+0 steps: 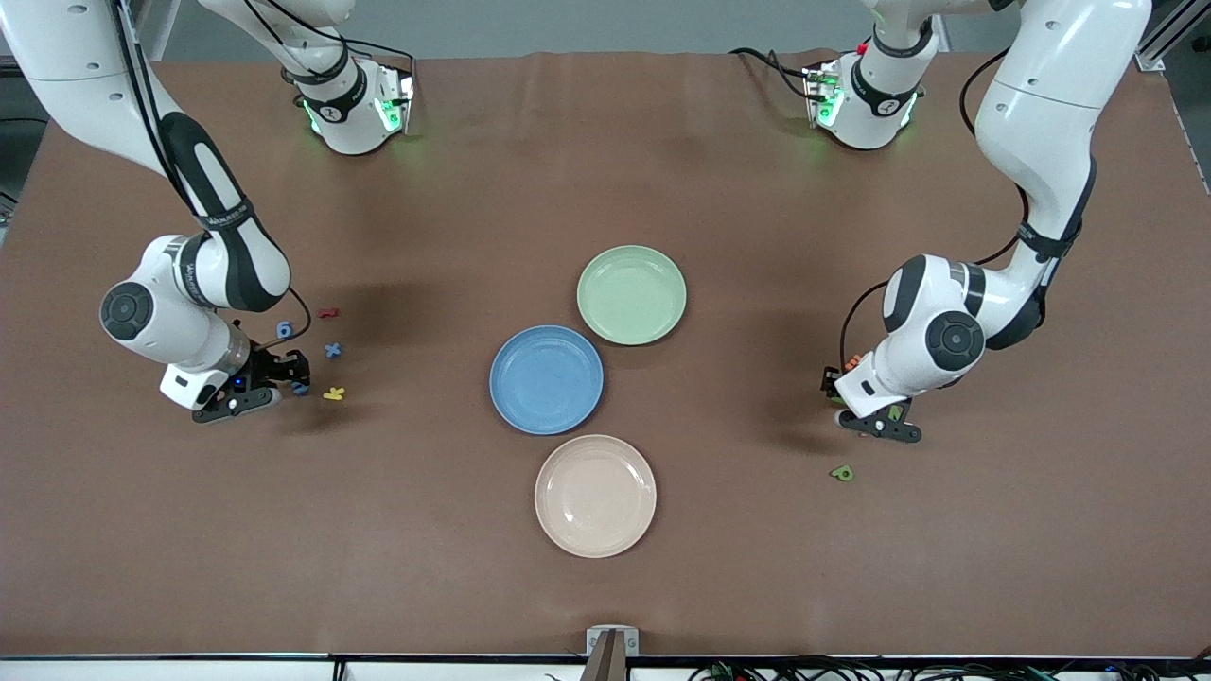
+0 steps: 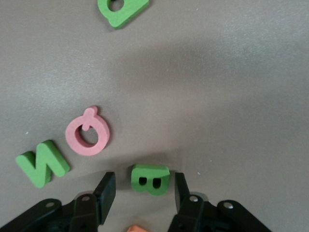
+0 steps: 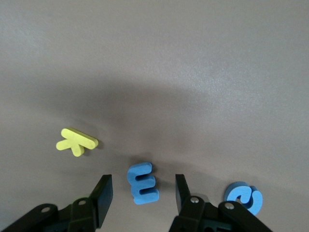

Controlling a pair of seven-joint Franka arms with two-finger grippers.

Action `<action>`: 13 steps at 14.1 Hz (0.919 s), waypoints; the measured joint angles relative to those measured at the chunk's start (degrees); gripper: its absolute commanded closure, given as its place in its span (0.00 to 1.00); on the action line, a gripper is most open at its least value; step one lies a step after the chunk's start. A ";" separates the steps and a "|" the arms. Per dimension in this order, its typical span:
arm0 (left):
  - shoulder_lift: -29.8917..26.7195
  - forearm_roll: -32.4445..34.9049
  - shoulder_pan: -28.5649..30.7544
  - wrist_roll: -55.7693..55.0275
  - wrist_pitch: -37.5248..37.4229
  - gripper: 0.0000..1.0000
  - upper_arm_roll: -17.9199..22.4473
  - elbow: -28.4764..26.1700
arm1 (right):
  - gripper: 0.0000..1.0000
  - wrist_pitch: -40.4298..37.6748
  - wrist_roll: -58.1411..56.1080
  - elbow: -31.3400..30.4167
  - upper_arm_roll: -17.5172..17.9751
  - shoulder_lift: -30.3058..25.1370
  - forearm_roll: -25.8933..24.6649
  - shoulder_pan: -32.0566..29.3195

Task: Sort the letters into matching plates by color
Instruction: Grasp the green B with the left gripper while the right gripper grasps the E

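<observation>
Left gripper (image 2: 142, 191) is standing open astride the green B (image 2: 150, 178) on the table, while right gripper (image 3: 143, 193) is standing open astride the blue E (image 3: 142, 182), three plates (image 1: 546, 379) (image 1: 631, 294) lying mid-table.

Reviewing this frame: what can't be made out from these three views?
- Front view: green B hidden under the left gripper; blue E mostly hidden by the right gripper.
- Left wrist view: orange piece and a green letter cut off by edges.
- Both wrist views: fingers flank each letter with gaps; contact unclear.
- Wrist views show none of the plates.
</observation>
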 measured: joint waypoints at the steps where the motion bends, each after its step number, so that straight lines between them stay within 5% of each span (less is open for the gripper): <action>1: 0.30 0.00 0.04 0.00 0.39 0.53 0.01 0.00 | 0.39 0.00 -0.21 -0.04 -0.09 0.15 -0.11 0.00; 5: 0.22 0.08 0.28 0.00 0.45 0.95 0.12 0.23 | 0.40 0.00 -0.71 -0.27 -0.21 0.64 -0.90 0.00; 9: -0.39 0.08 0.26 -0.91 -1.45 0.98 -0.20 0.62 | 0.44 0.00 -0.89 -0.27 -0.11 1.26 -0.98 0.03; 13: -4.45 0.08 0.16 -7.90 -8.54 0.98 -4.00 1.23 | 0.66 0.03 -0.94 -0.27 -0.08 1.45 -1.00 0.08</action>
